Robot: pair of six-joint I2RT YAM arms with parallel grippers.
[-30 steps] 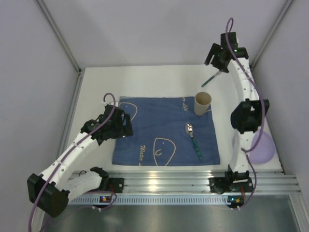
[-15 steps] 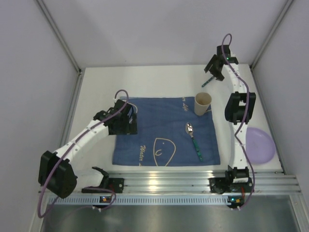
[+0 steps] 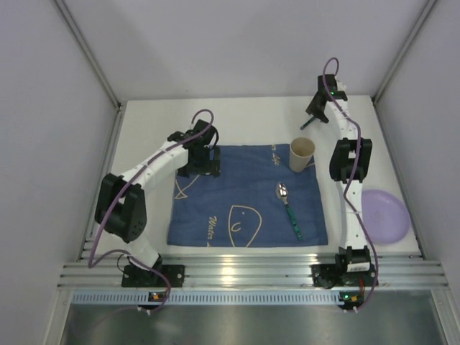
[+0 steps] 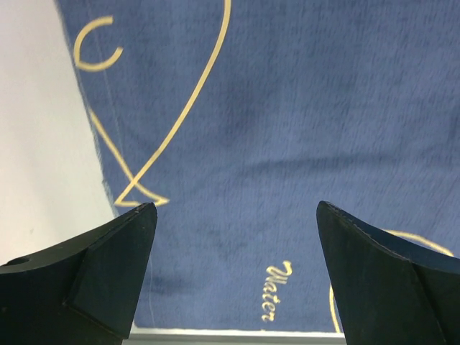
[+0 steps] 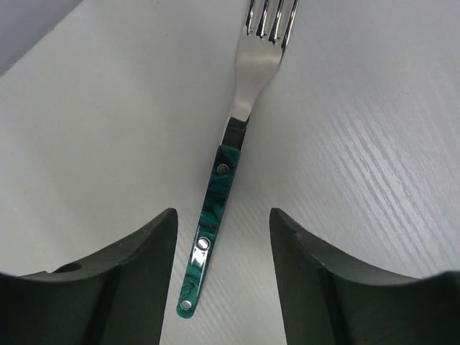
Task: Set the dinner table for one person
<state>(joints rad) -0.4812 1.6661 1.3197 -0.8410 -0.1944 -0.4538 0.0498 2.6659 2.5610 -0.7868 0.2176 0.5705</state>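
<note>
Meanwhile, compared with a second ago, the left arm has swung away from the near-left side of the blue cloth (image 3: 244,194) and now reaches over the cloth's far-left corner, while the right arm has stretched out straighter toward the far right of the dinner table (image 3: 244,118), uncovering more of the purple plate (image 3: 384,215) than showed before. The left gripper (image 4: 236,208) stands wide open and holds nothing; its wrist view shows both fingers spread above the cloth near its left edge, with a strip of white table to the side. The right gripper (image 5: 223,215) has narrowed since the earlier frames but is not closed: its two fingers stand on either side of the green handle of the fork (image 5: 233,144), with a visible gap on each side, so nothing is gripped. The fork lies flat on the bare white table near the far right corner, its tines pointing away from the gripper. The table is the large white surface beneath everything, with the cloth spread across its middle toward the near edge. By count there is one cloth, one fork, one spoon (image 3: 287,205) lying on the right part of the cloth, one paper cup (image 3: 302,153) upright at the cloth's far right corner, and one plate on the table right of the cloth.
</note>
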